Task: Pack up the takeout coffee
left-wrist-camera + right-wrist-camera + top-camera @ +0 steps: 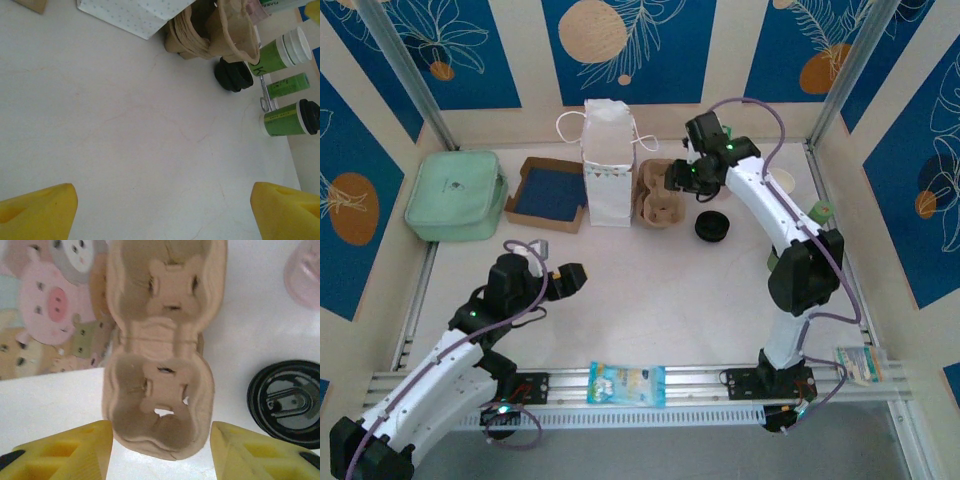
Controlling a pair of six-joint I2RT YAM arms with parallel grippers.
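On table (125, 130): coffee cup (283, 119), green-cream, black lid (313, 116); left claw (162, 200), right claw (161, 440) spread.

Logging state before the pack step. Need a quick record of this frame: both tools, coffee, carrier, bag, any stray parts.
left tool: open, holding nothing, over bare table
right tool: open, well above the cup carrier
cup carrier: both visible wells empty, next to the paper bag
takeout coffee: black lid on, not in carrier, untouched
loose black lid: on table beside carrier
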